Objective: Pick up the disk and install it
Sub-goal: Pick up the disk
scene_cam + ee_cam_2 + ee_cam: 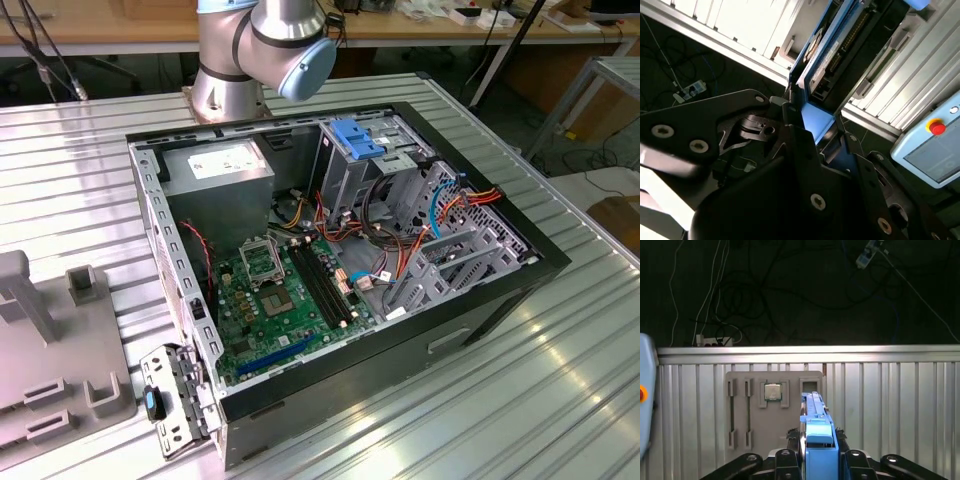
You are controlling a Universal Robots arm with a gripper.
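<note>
The disk [826, 56] is a flat grey drive framed by a bright blue carrier rail, held on edge. In the first wrist view the disk [815, 427] appears as a narrow blue strip rising from between the fingers. My gripper [815, 125] is shut on it, with a black finger [790, 117] pressed on each side of the blue rail. The gripper [817, 455] hangs above the ribbed metal table, over a grey fixture plate [745, 410]. The open computer case [340, 250] lies on its side in the exterior view, with an upright metal drive cage [365, 165].
A blue bracket [355, 138] tops the cage. The arm's base [265, 50] stands behind the case. A grey fixture [50, 340] sits at the exterior view's left. The plate holds a chip [772, 391]. A pendant with a red button [936, 128] lies nearby. Cables trail on the dark floor [765, 285].
</note>
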